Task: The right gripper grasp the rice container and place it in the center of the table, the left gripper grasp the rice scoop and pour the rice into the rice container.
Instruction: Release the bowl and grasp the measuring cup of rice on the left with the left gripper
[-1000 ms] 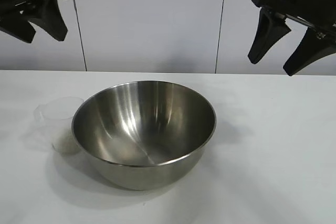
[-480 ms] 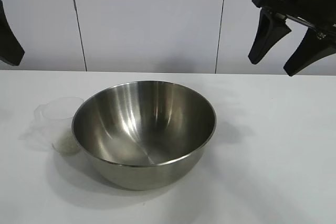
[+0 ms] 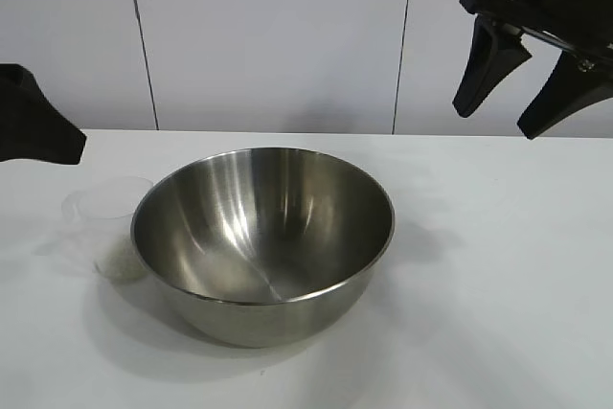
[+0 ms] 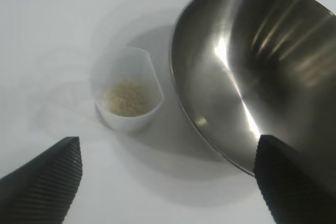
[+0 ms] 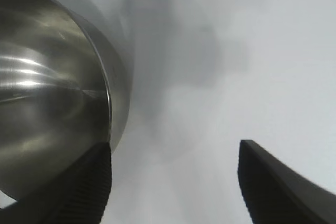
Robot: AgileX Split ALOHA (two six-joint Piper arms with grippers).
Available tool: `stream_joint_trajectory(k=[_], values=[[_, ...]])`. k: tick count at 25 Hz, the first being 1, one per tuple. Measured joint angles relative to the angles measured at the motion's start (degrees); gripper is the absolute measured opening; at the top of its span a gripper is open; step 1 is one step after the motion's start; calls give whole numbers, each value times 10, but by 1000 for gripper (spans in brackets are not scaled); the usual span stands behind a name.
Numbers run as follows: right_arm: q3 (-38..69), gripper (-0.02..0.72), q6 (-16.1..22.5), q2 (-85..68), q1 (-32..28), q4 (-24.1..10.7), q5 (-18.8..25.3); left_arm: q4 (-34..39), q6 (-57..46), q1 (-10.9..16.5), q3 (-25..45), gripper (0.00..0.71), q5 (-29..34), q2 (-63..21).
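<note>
The rice container, a wide shiny steel bowl, stands mid-table on the white table. Just left of it is the rice scoop, a small translucent cup with rice heaped in its bottom. My left gripper hovers open and empty beside the scoop and the bowl. In the exterior view only one of its fingers shows at the left edge. My right gripper hangs open and empty high at the back right, clear of the bowl.
A white panelled wall closes the back of the table. Bare tabletop stretches to the right of the bowl and in front of it.
The left gripper came down from the upper left corner to the left edge, level with the table's back edge, and its jaws spread wider. The right gripper, bowl and scoop stayed put.
</note>
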Motion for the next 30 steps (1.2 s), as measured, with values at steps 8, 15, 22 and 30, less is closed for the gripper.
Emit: stream_joint_trajectory(k=[8,15,22,30], values=[[0,474,0,0,0,0,-7,-66,35,0,50,631,-85,0],[0,474,0,0,0,0,-8,-69,-1,0,50,629,-89,0],[0,474,0,0,0,0,-9,-70,-4,0,50,629,-95,0],[0,474,0,0,0,0,-69,-70,-14,0,50,629,-94,0]])
